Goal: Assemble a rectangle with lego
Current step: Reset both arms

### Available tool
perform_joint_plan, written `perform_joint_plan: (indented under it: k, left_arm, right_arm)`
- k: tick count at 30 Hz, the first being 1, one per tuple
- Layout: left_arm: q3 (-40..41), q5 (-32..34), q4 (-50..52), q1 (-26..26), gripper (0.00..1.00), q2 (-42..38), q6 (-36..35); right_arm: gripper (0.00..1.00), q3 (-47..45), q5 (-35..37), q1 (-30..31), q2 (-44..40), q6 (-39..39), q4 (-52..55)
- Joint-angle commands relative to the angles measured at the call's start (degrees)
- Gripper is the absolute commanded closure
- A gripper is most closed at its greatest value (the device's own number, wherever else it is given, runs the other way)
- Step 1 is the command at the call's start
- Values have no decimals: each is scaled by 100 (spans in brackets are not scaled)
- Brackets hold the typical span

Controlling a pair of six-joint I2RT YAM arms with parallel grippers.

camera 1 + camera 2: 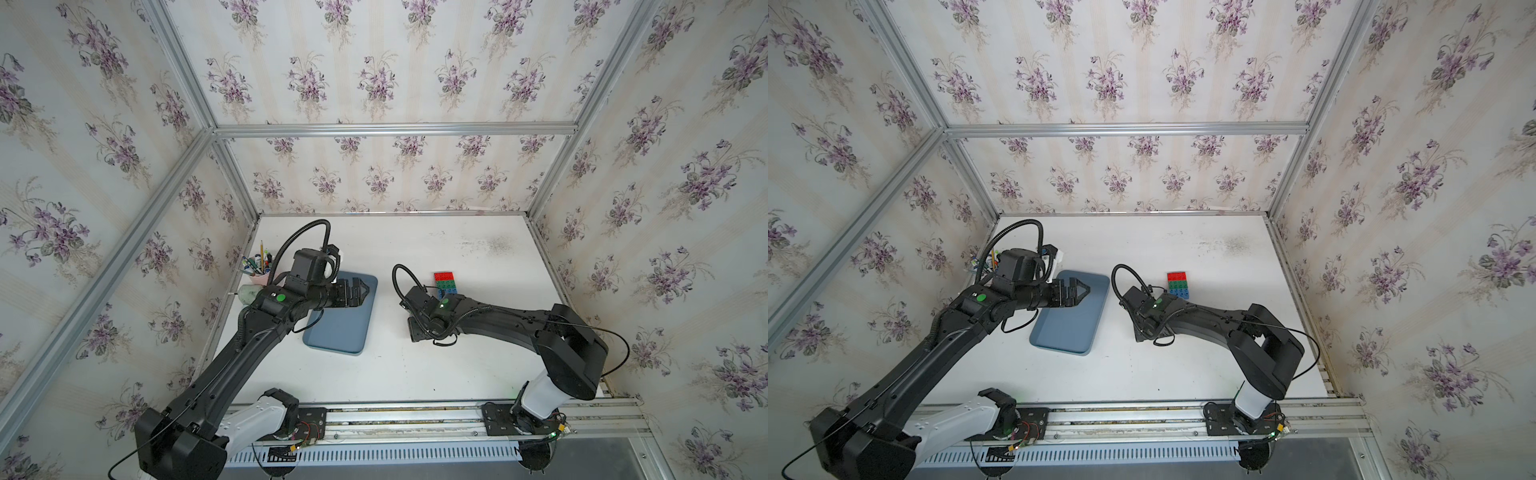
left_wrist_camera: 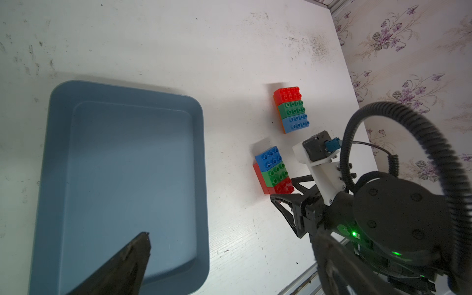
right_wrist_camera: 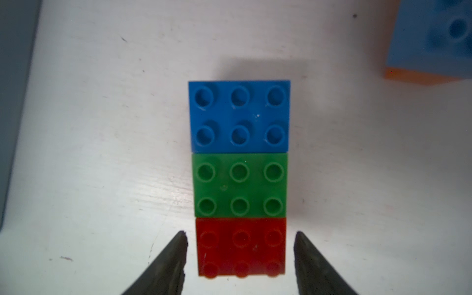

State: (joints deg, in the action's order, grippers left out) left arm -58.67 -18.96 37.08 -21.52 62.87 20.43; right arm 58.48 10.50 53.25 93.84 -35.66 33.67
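Both top views: set high above the front edge of the table, facing down and toward its back edge, far off, holding the whole tabletop; nearly one field, shifted slightly sideways. Left wrist: high over the tray, facing across toward the table's right edge, taking in the back lego stack and the front lego stack. Right wrist: very close, straight down between the fingertips of the right gripper onto the front lego stack. Shared by the wrist views: both stacks, the back lego stack only by a corner from the right wrist.
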Motion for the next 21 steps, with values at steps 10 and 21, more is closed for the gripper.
perform_joint_plan:
  k: [10,21]
  left_arm:
    - [-339,1221,248,9,0,21,-43]
    - [-69,5232,-584,451,0,109,-580]
  right_arm:
    - [1,555,846,0,-676,787,200]
    - [0,-994,1102,-3011,-2859,1049,-2457]
